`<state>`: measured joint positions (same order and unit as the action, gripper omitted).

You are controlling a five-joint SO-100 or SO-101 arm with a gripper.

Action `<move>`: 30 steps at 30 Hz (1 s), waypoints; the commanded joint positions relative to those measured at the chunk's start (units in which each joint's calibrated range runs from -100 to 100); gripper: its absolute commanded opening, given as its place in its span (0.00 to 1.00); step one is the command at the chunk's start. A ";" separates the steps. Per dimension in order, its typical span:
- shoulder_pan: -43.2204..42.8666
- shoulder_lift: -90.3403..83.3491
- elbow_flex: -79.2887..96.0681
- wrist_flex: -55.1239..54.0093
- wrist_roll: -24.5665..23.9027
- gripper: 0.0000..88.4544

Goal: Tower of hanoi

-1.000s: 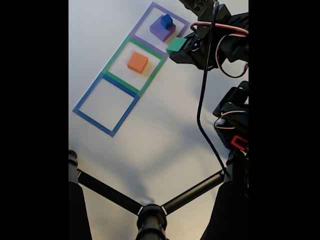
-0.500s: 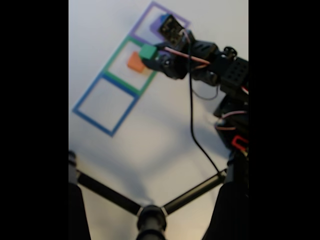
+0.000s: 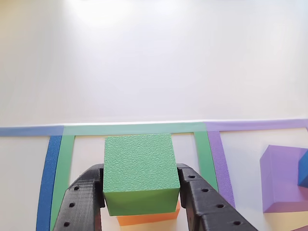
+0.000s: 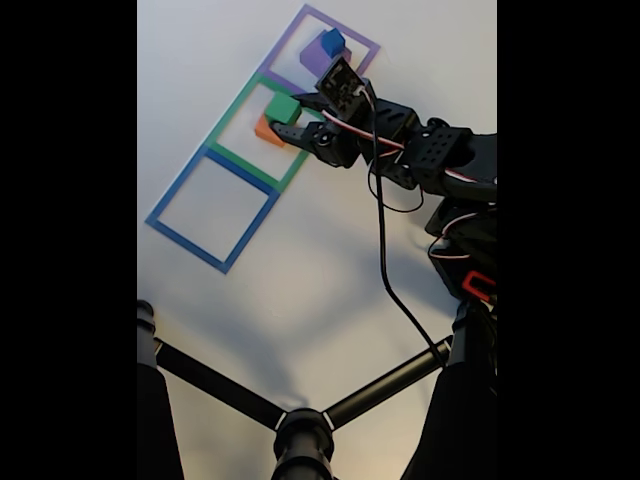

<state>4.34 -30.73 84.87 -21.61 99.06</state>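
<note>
My gripper (image 3: 139, 190) is shut on a green cube (image 3: 138, 171), one black finger (image 3: 84, 202) pressing each side. Directly under the cube lies an orange block (image 3: 149, 218); whether the two touch I cannot tell. Both sit inside the green tape square (image 3: 204, 149). In the fixed view the gripper (image 4: 284, 114) holds the green cube (image 4: 281, 106) over the orange block (image 4: 264, 131) in the middle green tape square (image 4: 228, 148). A purple block (image 4: 314, 61) with a small blue cube (image 4: 332, 42) on top stands in the purple tape square (image 4: 290, 30).
A blue tape square (image 4: 170, 228) lies nearest the camera with bare table inside. The arm's body and cables (image 4: 440, 160) fill the right side. A black stand (image 4: 300, 425) with spread legs crosses the bottom of the fixed view.
The arm has swung from beside the purple square to the green square, carrying the green cube. It now holds the cube low over the orange block.
</note>
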 commanded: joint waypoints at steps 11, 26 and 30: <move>0.50 14.70 -1.31 -18.41 0.94 0.11; 0.19 31.21 -6.95 -31.20 0.94 0.11; 0.12 33.29 -7.49 -32.74 0.94 0.11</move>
<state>4.34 2.23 79.36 -51.91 100.00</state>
